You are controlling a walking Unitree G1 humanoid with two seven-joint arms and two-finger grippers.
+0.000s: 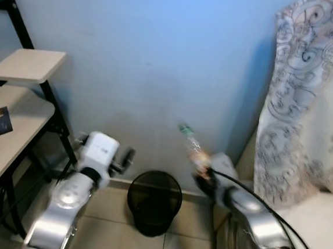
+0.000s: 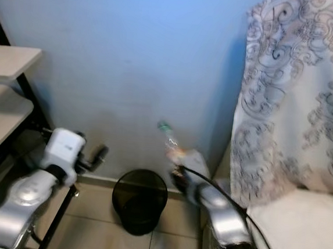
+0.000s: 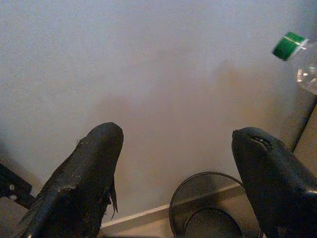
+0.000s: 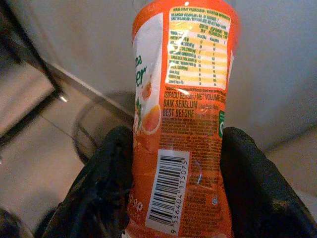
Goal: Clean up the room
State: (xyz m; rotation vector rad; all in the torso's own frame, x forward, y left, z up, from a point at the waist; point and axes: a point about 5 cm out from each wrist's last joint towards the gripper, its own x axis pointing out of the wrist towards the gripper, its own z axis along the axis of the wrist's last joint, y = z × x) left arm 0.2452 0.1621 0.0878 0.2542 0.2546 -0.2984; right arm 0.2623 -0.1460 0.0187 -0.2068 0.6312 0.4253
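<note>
right gripper [image 4: 173,198] clamped on orange-label bottle [image 4: 181,109], base cut off | left gripper [image 3: 178,163] fingers apart, holding nothing | black bin [image 1: 154,200] below, interior dark | head views blurred

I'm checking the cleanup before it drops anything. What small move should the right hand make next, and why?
Probably shift the right hand a little to the robot's left, toward the black mesh bin, before letting go. It is shut on the bottle with the orange label, held to the right of the bin's rim rather than over its opening. The left hand is open and holds nothing.
</note>
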